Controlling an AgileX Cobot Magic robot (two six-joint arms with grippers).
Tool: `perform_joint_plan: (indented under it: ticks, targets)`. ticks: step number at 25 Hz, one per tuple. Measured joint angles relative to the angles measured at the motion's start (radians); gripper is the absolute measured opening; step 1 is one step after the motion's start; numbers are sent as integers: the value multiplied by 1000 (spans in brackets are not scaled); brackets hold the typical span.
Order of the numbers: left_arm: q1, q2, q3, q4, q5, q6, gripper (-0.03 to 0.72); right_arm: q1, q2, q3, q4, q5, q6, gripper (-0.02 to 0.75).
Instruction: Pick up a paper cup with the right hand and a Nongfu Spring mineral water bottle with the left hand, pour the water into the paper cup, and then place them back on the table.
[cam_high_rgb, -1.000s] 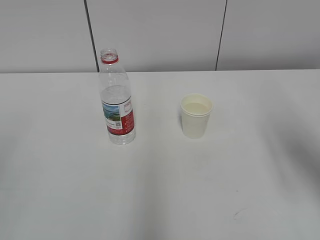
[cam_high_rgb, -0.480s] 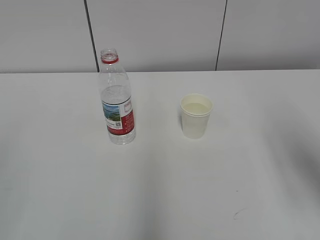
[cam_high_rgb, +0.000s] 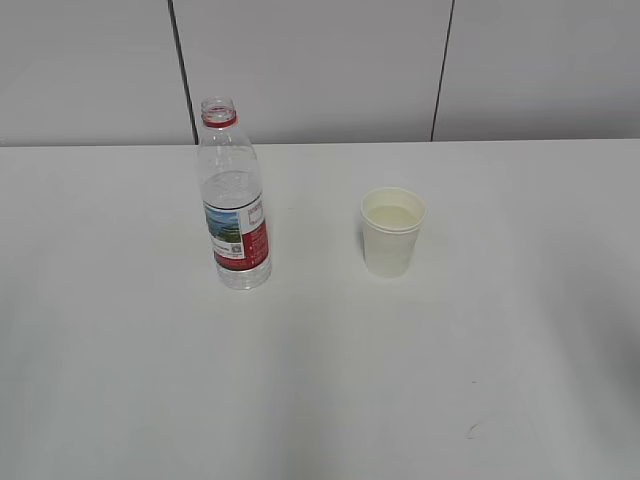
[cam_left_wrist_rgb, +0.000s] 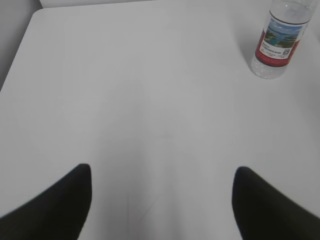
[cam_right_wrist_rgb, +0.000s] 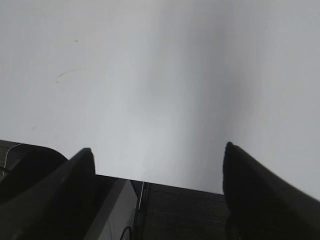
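The Nongfu Spring bottle (cam_high_rgb: 235, 200) stands upright and capless on the white table (cam_high_rgb: 320, 380), left of centre. The white paper cup (cam_high_rgb: 391, 232) stands upright to its right, with liquid inside. Neither gripper shows in the exterior view. In the left wrist view my left gripper (cam_left_wrist_rgb: 162, 172) is open and empty over bare table, with the bottle (cam_left_wrist_rgb: 277, 42) far off at the upper right. In the right wrist view my right gripper (cam_right_wrist_rgb: 159, 152) is open and empty above the table's near edge. The cup is out of both wrist views.
A small dark scuff (cam_high_rgb: 470, 431) marks the table at the front right; it also shows in the right wrist view (cam_right_wrist_rgb: 67, 75). A grey panelled wall (cam_high_rgb: 320, 70) runs behind the table. Below the table edge lie dark floor and equipment (cam_right_wrist_rgb: 150, 215).
The bottle and cup have not moved. The faint shading at the right of the table has thinned, and no arm is in the exterior view.
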Motion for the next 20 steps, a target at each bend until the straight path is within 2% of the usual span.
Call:
perform_joint_plan:
  ticks: [12, 20]
  targets:
    - [-20, 0, 0, 0, 0, 0, 519, 0, -244, 286, 0, -72, -2, 583]
    - [-21, 0, 0, -1, 0, 0, 519, 0, -361, 352, 0, -93, -2, 583]
